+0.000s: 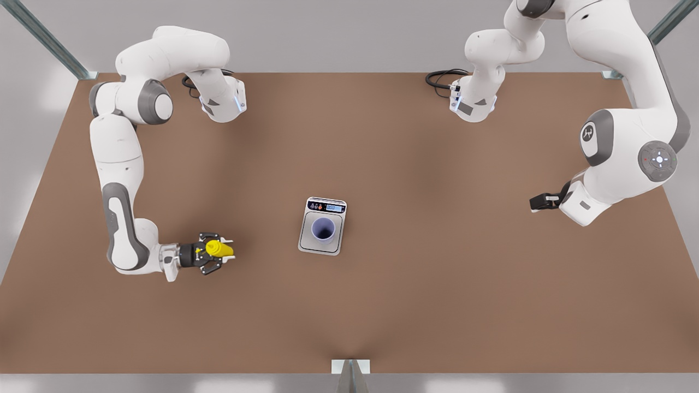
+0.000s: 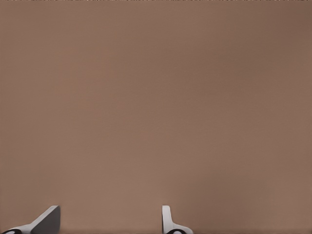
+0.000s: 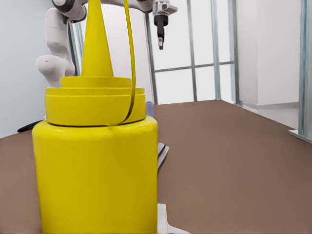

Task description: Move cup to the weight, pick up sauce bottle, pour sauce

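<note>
The lavender-blue cup (image 1: pixel 323 228) stands upright on the silver weight (image 1: pixel 322 246) near the table's middle. At the front view's left, the yellow sauce bottle (image 1: pixel 220 249) stands upright between the fingers of my right gripper (image 1: pixel 226 250), which reaches in sideways and is shut on it. In the right wrist view the sauce bottle (image 3: pixel 95 170) is very close, with one fingertip (image 3: pixel 165 222) against its side and the weight (image 3: pixel 163 151) behind it. My left gripper (image 1: pixel 534 204) waits at the front view's right, above bare table. In its own view the left gripper (image 2: pixel 107 225) is open and holds nothing.
The brown table (image 1: pixel 437 284) is bounded by metal frame posts at its corners (image 1: pixel 82 71) and a bracket at the near edge (image 1: pixel 350 367). Both arm bases stand along the far edge, with black cables (image 1: pixel 442 79) beside them.
</note>
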Tool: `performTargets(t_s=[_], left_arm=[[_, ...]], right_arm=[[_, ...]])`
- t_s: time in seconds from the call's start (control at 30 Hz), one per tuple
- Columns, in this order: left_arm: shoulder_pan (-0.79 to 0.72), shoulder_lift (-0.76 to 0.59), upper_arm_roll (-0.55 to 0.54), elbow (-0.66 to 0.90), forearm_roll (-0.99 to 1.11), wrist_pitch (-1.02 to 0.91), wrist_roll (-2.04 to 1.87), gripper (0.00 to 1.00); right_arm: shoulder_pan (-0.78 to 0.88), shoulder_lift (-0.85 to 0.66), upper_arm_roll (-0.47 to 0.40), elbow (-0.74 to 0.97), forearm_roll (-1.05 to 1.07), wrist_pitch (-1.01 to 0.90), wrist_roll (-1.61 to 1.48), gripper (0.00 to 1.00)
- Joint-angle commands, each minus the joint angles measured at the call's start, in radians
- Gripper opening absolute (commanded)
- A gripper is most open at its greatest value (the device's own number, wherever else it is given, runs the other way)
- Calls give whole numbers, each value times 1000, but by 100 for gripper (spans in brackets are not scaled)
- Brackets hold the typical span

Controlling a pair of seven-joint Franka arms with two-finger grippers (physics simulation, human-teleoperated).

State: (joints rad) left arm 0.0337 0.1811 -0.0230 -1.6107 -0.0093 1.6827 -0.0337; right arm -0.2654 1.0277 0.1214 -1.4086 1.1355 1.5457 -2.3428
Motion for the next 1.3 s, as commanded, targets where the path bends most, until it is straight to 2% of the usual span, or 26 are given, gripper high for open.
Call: performTargets(t_s=[0.0,0.17,0.27,0.3,0.33,0.37,0.4,0.97,1.1,1.17,1.2,1.27], left_arm=[[0,0,0,0,0,0,0,100],[0,1,0,0,0,0,0,100],[-8,1,0,0,0,0,0,100],[-8,1,0,0,0,0,0,100],[-8,1,0,0,0,0,0,100],[-8,1,0,0,0,2,0,100],[-9,1,0,0,0,2,0,100],[-14,1,0,0,0,2,0,100],[-15,1,0,0,0,2,-2,100],[-15,1,0,0,0,2,0,100],[-15,1,0,0,0,2,0,100],[-15,1,0,2,2,2,-2,100]], right_arm=[[2,3,0,2,-19,-13,0,47],[-2,15,0,20,-19,5,-9,47],[-2,20,0,22,-20,5,-16,50],[-2,20,0,20,-20,5,-15,53],[-2,20,0,20,-22,5,-12,63],[-5,20,0,20,-22,5,-15,95],[-5,20,0,20,-22,5,-12,100],[-6,20,-12,20,-51,5,-3,100],[-95,17,-14,53,-169,-7,2,100],[-190,8,-14,89,-258,-93,8,100],[-265,-23,-12,161,-347,-165,16,100],[-296,-253,-12,215,-416,-208,247,100]])
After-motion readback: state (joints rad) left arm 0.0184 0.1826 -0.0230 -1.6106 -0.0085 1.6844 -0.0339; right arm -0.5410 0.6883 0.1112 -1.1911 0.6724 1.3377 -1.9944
